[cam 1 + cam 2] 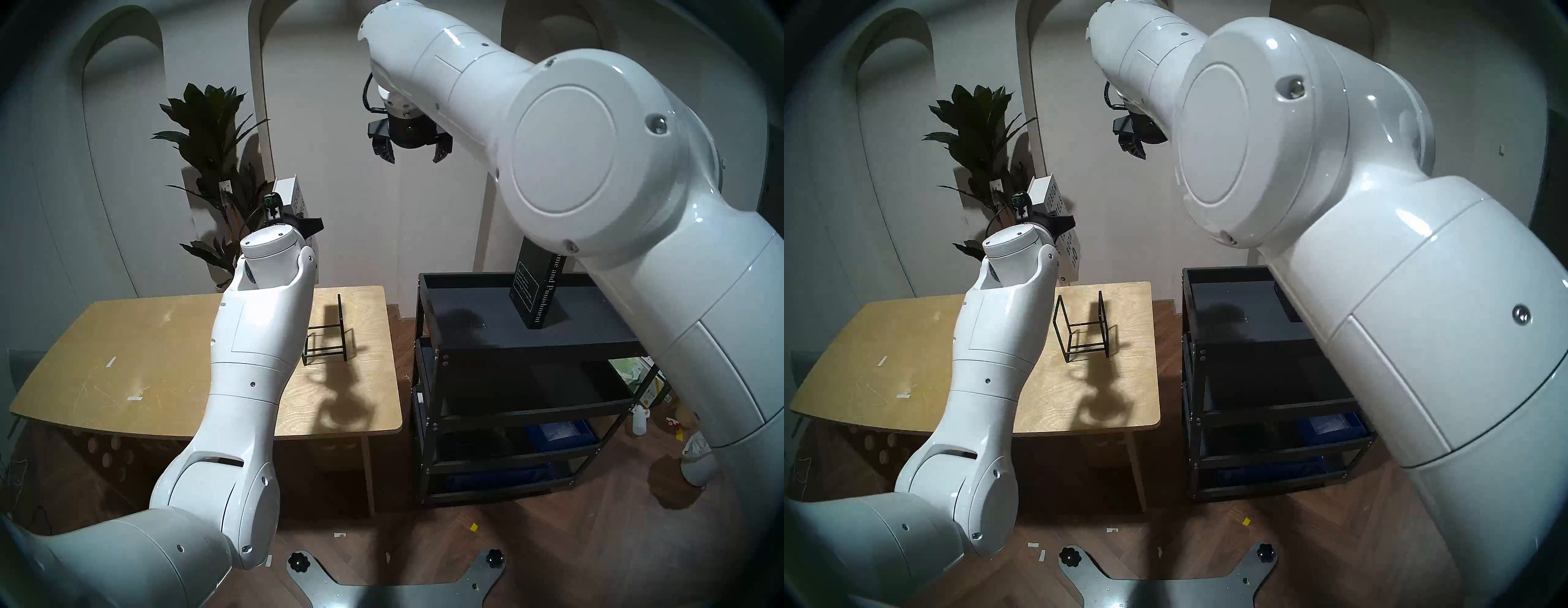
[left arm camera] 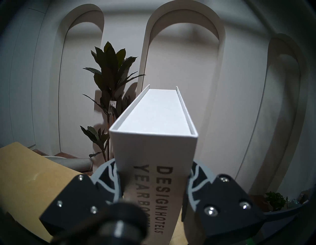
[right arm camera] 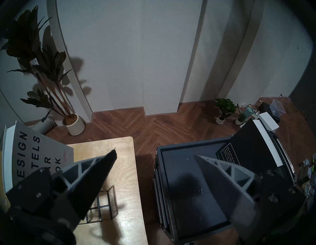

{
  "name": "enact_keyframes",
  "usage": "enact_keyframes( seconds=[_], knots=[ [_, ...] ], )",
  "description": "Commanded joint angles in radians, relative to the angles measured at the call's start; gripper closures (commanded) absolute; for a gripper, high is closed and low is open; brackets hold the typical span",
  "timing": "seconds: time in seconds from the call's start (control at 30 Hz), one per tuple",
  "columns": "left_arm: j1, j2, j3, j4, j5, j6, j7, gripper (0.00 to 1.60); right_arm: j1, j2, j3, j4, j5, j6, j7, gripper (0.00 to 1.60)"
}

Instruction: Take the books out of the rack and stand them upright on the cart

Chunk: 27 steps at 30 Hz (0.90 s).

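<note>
**White yearbook held aloft, dark novel standing on the cart**

The left gripper (image 2: pixel 153 191) is clamping the white book (image 2: pixel 153 136) by its spine end, its two fingers (image 2: pixel 109 186) pressing on either cover, the lettering "DESIGNHOTELS YEARBOOK" running along the spine toward the camera. The book is sitting upright in the grip, lifted clear above the far edge of the wooden table (image 1: pixel 127 361), in front of the potted plant (image 1: pixel 208 140).

The right gripper (image 1: pixel 412 152) is hanging high in the middle of the scene with its jaws spread wide and nothing between them, pointing downward over the gap between table and cart. In its wrist view, one finger (image 3: pixel 95 178) is lying over the table and the other over the cart's top tray.

The wire rack (image 1: pixel 1083 329) is standing on the table near its right end with no book in it, well below the lifted white book.

The dark book (image 1: pixel 536 293), its spine reading "Crime and Punishment" in part, is standing upright on the top shelf of the black cart (image 1: pixel 428 322), near the middle, partly behind the right arm. The cart is standing just beside the table's right end.
</note>
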<state>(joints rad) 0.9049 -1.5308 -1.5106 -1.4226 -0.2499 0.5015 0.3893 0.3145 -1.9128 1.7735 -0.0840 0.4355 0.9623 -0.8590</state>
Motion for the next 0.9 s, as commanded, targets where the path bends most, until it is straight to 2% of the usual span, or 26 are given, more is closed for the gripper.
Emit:
enact_keyframes(
  seconds=[0.0, 0.53, 0.87],
  knots=[
    [-0.049, 0.015, -0.010, -0.017, 0.001, -0.014, -0.009, 1.60, 0.016, 0.045, 0.004, -0.016, 0.001, -0.002, -0.014, 0.00],
    [-0.056, 0.031, -0.027, -0.005, -0.001, -0.013, -0.033, 1.60, -0.003, 0.101, 0.026, -0.016, 0.010, -0.002, -0.016, 0.00],
    [-0.060, 0.032, -0.027, 0.007, -0.002, -0.014, -0.051, 1.60, -0.092, 0.130, 0.031, -0.016, 0.009, -0.002, -0.011, 0.00]
  ],
)
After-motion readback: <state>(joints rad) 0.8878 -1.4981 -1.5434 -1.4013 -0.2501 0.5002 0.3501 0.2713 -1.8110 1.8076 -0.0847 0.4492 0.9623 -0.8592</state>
